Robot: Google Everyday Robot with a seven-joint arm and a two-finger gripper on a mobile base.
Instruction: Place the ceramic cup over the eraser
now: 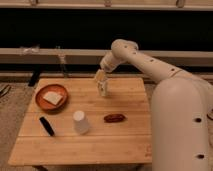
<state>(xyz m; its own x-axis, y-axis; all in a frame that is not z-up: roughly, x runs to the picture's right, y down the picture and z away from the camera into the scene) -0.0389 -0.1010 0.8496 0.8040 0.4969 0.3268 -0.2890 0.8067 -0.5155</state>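
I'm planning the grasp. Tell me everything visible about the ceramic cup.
The ceramic cup is small, plain white, handleless and tapered, standing narrow end up on the wooden table, front left of centre. The eraser lies apart to its left. Only the table touches it; the open gripper hovers farther back.

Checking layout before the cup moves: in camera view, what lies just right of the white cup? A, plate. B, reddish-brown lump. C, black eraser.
B: the reddish-brown lump lies right of the ceramic cup; the gripper hovers open behind them, above the table.
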